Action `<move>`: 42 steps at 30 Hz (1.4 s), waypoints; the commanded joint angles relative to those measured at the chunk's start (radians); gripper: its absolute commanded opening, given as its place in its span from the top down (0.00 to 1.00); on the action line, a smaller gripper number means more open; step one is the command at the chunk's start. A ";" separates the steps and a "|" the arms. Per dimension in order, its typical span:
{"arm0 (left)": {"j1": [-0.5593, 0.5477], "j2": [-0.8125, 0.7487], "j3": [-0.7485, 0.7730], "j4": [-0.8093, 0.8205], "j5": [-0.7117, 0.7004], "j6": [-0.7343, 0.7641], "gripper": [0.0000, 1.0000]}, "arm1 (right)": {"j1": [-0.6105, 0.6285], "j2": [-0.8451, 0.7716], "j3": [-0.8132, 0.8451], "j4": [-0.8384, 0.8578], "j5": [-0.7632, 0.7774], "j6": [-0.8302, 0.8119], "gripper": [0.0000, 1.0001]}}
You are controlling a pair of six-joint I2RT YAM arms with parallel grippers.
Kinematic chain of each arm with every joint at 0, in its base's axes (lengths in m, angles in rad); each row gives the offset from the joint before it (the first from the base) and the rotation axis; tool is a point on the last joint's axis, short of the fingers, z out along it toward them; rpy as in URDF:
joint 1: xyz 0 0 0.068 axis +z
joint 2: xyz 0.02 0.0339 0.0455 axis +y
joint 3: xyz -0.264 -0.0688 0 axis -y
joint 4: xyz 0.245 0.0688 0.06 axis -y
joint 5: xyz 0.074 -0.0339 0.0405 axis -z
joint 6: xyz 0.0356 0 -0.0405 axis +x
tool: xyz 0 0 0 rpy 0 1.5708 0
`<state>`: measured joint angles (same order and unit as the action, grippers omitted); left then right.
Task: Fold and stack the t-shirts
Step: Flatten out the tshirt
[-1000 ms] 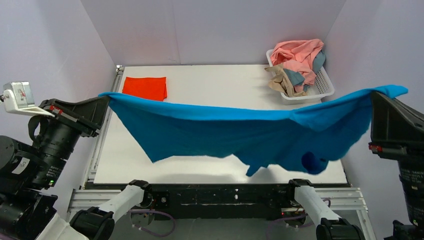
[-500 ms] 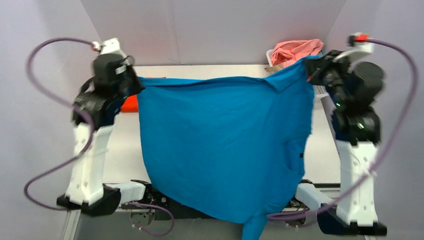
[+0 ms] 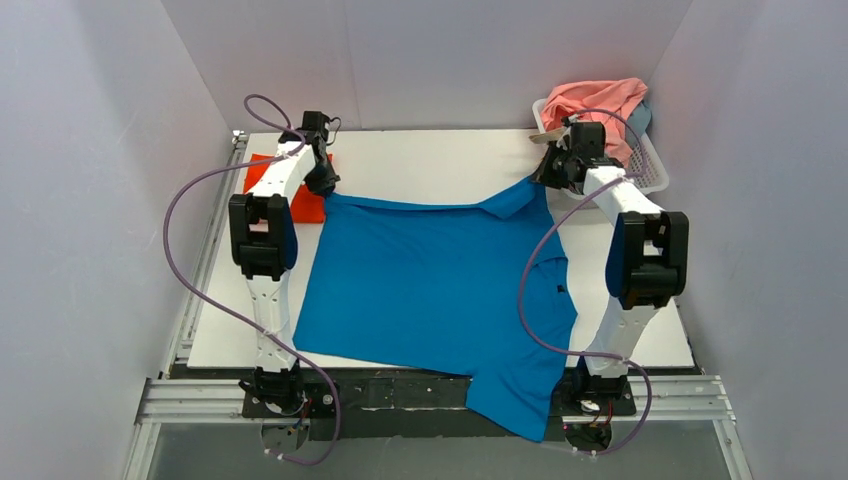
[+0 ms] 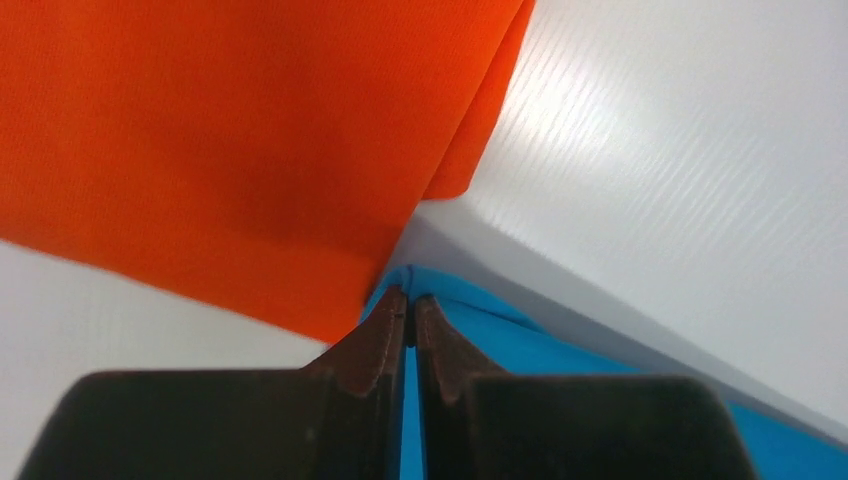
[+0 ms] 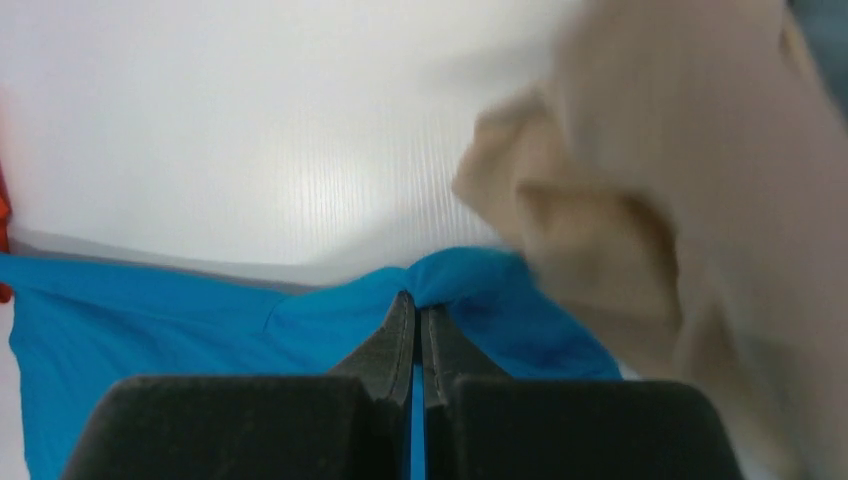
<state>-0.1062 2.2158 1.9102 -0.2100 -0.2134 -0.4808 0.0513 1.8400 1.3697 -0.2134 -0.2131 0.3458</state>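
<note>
Left fingers (image 4: 375, 345): shut on your bright blue cloth t-shirt's (image 3: 430, 290) far-left corner.
Right fingers (image 5: 385, 350): clamped on its far-right corner.
T-shirt: spread across bench (image 3: 440, 160), sleeve overhanging near edge.
Orange-red folded cloth shirt (image 4: 200, 130): far-left corner, partly behind left arm (image 3: 265, 235).

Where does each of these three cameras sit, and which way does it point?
Top external: high behind the arms, looking down at the table and blue t-shirt; both arms show.
Left wrist: looks forward past the left gripper, pinching the blue t-shirt beside the orange t-shirt.
Right wrist: likewise past the right gripper, tan shirt alongside.
All share the blue t-shirt.
</note>
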 commanded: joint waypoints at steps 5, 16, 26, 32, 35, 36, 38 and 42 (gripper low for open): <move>0.031 0.174 0.268 -0.106 0.048 -0.036 0.84 | 0.012 0.186 0.302 -0.057 0.128 -0.014 0.92; 0.018 0.051 0.224 -0.109 0.267 -0.058 0.02 | 0.101 0.131 0.327 -0.178 0.192 -0.085 0.18; -0.057 -0.186 0.004 -0.145 0.183 -0.081 0.02 | 0.174 0.089 0.165 -0.195 0.098 0.032 0.17; -0.130 -0.317 -0.237 -0.086 0.335 -0.125 0.02 | 0.174 0.181 0.195 -0.207 0.112 0.125 0.17; -0.179 -0.365 -0.355 -0.049 0.371 -0.149 0.02 | 0.174 0.243 0.263 -0.225 0.109 0.155 0.17; -0.193 -0.376 -0.397 -0.028 0.376 -0.150 0.02 | 0.174 0.260 0.280 -0.234 0.107 0.165 0.17; -0.204 -0.390 -0.469 -0.013 0.372 -0.157 0.02 | 0.174 0.283 0.300 -0.252 0.115 0.182 0.17; -0.205 -0.387 -0.568 -0.003 0.389 -0.180 0.02 | 0.171 0.312 0.307 -0.241 0.131 0.206 0.17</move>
<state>-0.3233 1.8748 1.4212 -0.1627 0.1398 -0.6289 0.2287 2.1357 1.6196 -0.4454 -0.0990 0.5034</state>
